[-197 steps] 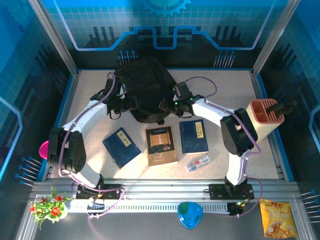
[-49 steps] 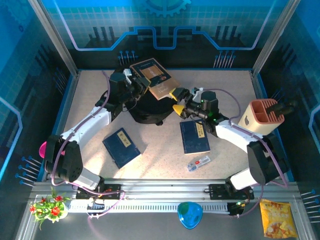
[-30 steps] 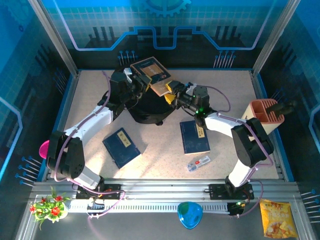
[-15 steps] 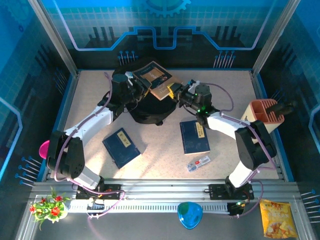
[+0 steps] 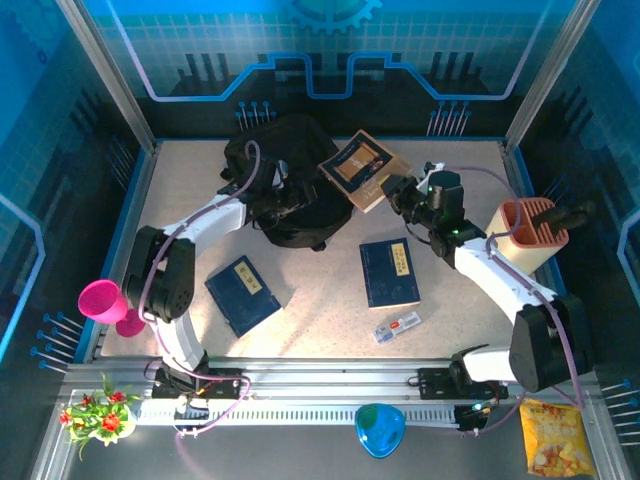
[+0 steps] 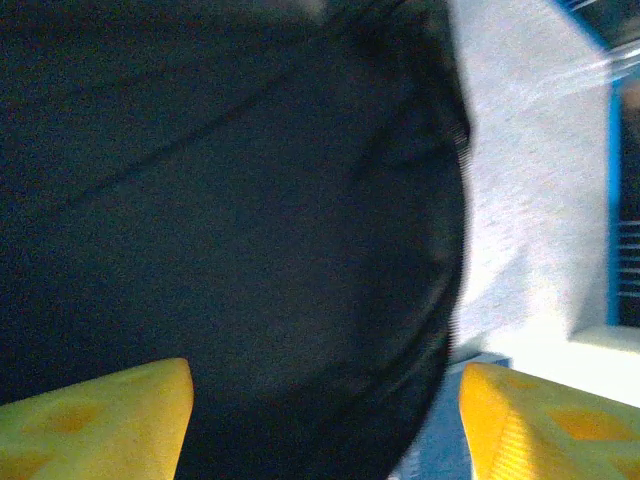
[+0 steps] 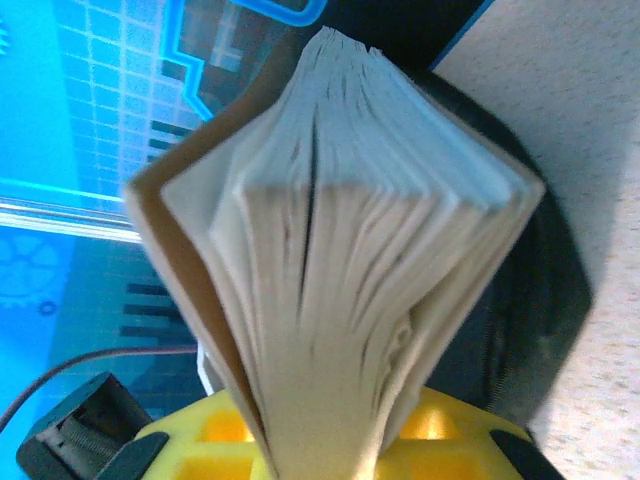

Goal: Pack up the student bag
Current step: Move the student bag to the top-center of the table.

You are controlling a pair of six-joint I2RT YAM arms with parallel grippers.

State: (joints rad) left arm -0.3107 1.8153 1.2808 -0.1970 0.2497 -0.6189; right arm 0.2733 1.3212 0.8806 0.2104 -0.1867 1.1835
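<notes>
Resting on speckled tabletop (image 5: 175,190) inside blue-walled enclosure (image 5: 460,50): student bag (image 5: 290,150).

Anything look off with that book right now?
Yes: the brown book, pinched by one edge in the right tool, hangs in the air with its pages splaying open, near the student bag's edge.

Beige speckled table (image 5: 330,320) inside a blue-lit enclosure. Back wall (image 5: 320,40) glows cyan with a grid pattern (gear motif at top). Slanted metal posts (image 5: 105,70), dark side panels (image 5: 40,180), aluminium rail (image 5: 320,385) along the near edge.
</notes>
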